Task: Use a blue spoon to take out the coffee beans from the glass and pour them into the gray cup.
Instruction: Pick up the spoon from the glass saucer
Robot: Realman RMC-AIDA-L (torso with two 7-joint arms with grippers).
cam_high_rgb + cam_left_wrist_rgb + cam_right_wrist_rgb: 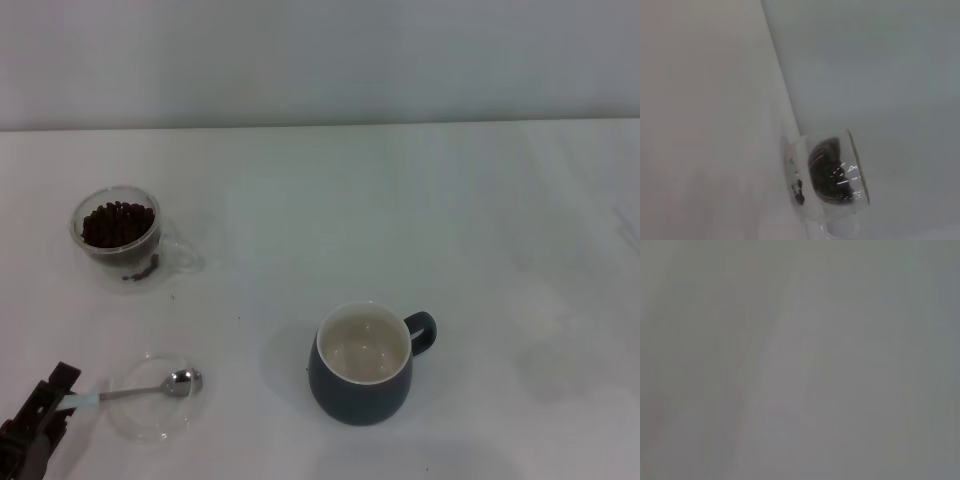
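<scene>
Left gripper (62,392), cut off at the near-left corner, meets the spoon (150,388) handle; grip cannot be told. Spoon lies across the saucer (155,418). Glass (118,225) of beans (117,222) stands far left. Cup (364,366) stands near-centre.

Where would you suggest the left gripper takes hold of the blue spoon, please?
Probably by the pale handle end. The blue spoon lies across the glass saucer, its metal bowl on the saucer toward the gray cup, its handle overhanging the rim toward the left gripper. Coming from the robot's left, the jaws likely meet nothing else.
</scene>
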